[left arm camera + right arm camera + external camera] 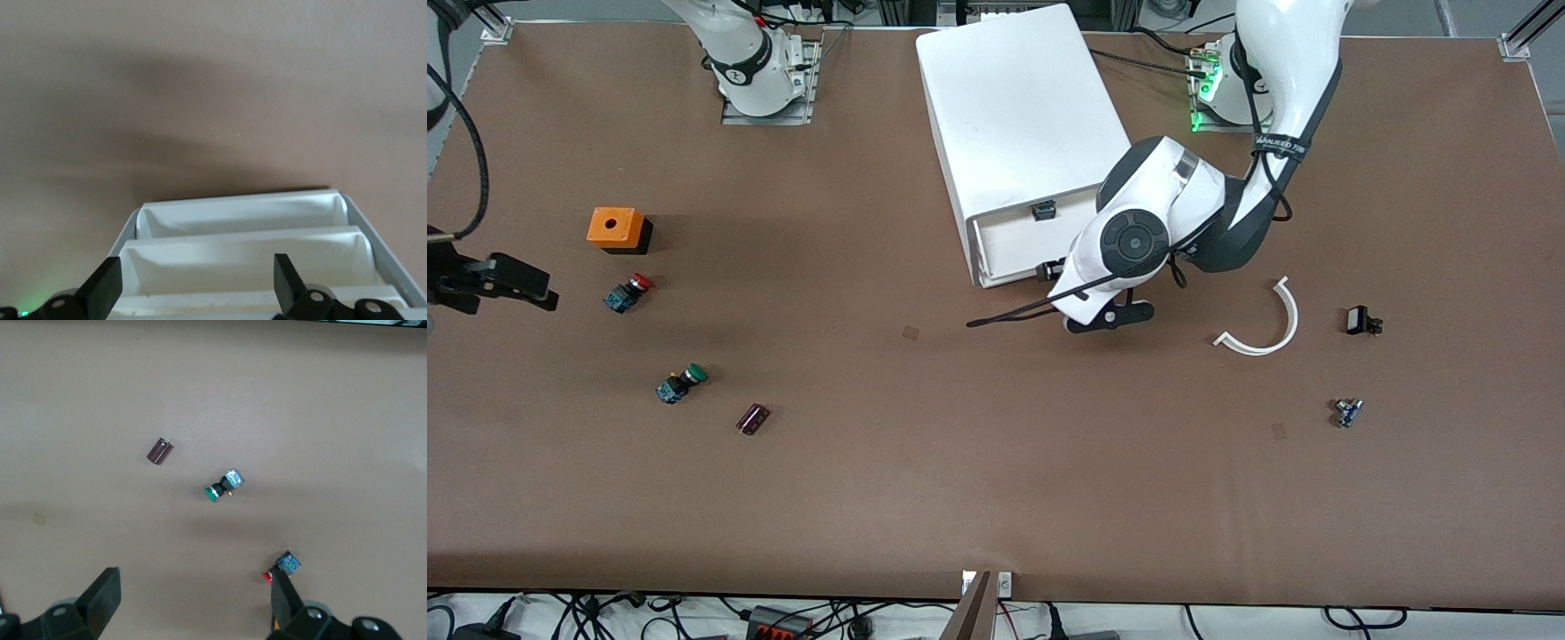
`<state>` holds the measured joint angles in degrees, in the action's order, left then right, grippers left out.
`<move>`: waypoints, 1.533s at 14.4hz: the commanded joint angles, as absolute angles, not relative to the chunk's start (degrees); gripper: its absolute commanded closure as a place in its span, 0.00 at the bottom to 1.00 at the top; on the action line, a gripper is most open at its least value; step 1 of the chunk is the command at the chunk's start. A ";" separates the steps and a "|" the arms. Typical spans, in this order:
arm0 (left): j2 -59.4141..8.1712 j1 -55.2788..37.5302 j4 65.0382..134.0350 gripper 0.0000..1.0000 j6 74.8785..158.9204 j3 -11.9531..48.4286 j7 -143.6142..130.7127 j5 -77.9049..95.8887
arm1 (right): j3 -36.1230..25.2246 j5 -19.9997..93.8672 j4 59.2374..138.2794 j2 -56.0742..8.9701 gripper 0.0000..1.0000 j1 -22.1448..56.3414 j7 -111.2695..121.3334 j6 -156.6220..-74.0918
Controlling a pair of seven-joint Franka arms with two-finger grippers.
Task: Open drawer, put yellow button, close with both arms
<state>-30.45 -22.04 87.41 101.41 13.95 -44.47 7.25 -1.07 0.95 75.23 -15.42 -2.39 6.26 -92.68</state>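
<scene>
The cabinet (1023,133) stands between the two arm bases, its front turned toward the front camera, and the drawer (1009,227) at its top looks pushed in flush with the ones below. The left gripper (193,290) hangs right in front of the drawer fronts, its fingers (105,285) spread wide with nothing between them (from the front its own wrist hides it). The yellow button (1347,412) lies on the table (996,498) toward the left arm's end, well apart from the cabinet and nearer to the front camera; its blue and black body shows, its cap hardly at all. Near it lie a curved white strip (1267,324) and a small black part (1361,320). The right gripper (193,607) hovers over the table at the right arm's end, its fingers also spread and empty, above the red button (280,568), the green button (223,485) and a dark cylinder (159,450). An orange box (614,228) sits just beside the red button, farther from the front camera.
</scene>
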 commanded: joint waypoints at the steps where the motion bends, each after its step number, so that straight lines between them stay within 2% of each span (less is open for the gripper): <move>1: -25.49 -21.53 92.90 0.00 101.16 15.03 -44.74 8.88 | -0.79 0.26 77.96 -12.40 0.00 -2.72 5.99 -90.45; 6: -25.14 -21.45 94.75 0.00 101.34 17.49 -44.74 8.88 | -0.88 -0.78 81.46 -10.03 0.00 -2.64 3.43 -90.00; 10: -24.79 -22.06 96.32 0.00 101.69 18.54 -44.74 8.79 | -0.88 -2.29 91.04 -3.44 0.00 -2.64 3.16 -93.60; 14: -24.35 -21.71 96.68 0.00 101.69 19.07 -44.74 8.79 | -0.88 -1.93 96.05 0.34 0.00 -2.72 2.72 -94.21; 20: -23.91 -21.62 97.12 0.00 101.78 19.16 -44.47 8.53 | -0.88 -2.20 98.44 1.85 0.00 -2.73 2.81 -94.31; 22: -23.99 -21.62 95.55 0.00 101.86 18.55 -43.86 2.94 | -0.79 -2.11 98.09 1.85 0.00 -2.72 2.81 -93.26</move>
<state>-26.37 -22.00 94.64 101.52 18.74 -44.48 6.64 -1.18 -1.47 96.58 -0.02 -2.41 3.64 -93.69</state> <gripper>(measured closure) 0.000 0.000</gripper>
